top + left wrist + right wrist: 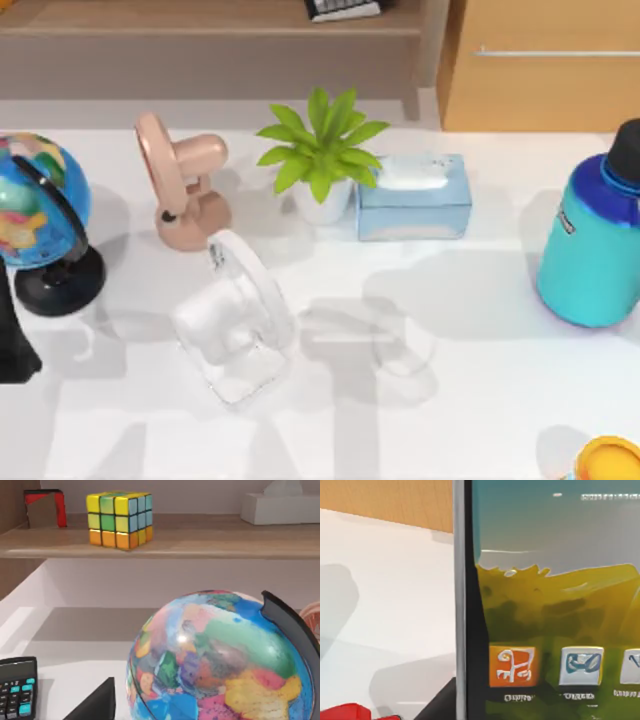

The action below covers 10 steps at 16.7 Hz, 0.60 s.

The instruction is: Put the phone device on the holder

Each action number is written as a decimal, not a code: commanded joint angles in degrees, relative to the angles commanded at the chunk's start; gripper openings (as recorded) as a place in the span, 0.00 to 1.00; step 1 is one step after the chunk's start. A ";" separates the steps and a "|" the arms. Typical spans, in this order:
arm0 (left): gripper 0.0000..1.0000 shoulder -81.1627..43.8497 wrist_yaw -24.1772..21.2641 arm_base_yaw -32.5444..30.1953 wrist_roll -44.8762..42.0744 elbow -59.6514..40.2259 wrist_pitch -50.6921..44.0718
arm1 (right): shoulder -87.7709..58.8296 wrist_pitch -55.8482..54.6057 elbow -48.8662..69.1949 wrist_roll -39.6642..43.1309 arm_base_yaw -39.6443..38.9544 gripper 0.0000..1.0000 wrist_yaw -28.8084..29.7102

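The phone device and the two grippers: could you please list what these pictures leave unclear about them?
- Phone device, right wrist view: cut off by the picture's edges, so what holds it is unseen.
- Top view: the holder cannot be identified among the stands on the table.
- Both grippers: finger state cannot be told.

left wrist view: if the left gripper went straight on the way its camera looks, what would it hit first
Most likely the globe, which sits directly ahead and close; its black arc curves around one side. Beyond it stands a shelf carrying a colour cube. Depth is unclear, so this is a judgement.
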<state>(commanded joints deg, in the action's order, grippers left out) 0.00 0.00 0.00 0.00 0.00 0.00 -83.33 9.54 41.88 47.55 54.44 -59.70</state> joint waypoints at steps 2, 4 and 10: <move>1.00 0.00 0.00 0.00 0.00 0.00 0.00 | -0.32 -0.62 -0.71 -1.74 -0.42 0.00 0.09; 1.00 0.00 0.00 0.00 0.00 0.00 0.00 | -0.87 -2.01 -1.56 -4.99 -1.26 0.00 -0.06; 1.00 0.00 0.00 0.00 0.00 0.00 0.00 | -2.89 -9.15 -1.10 -14.32 -5.10 0.00 -0.51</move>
<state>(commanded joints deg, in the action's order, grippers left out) 0.00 0.00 0.00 0.00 0.00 0.00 -86.21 0.39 40.79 33.23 49.34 -60.21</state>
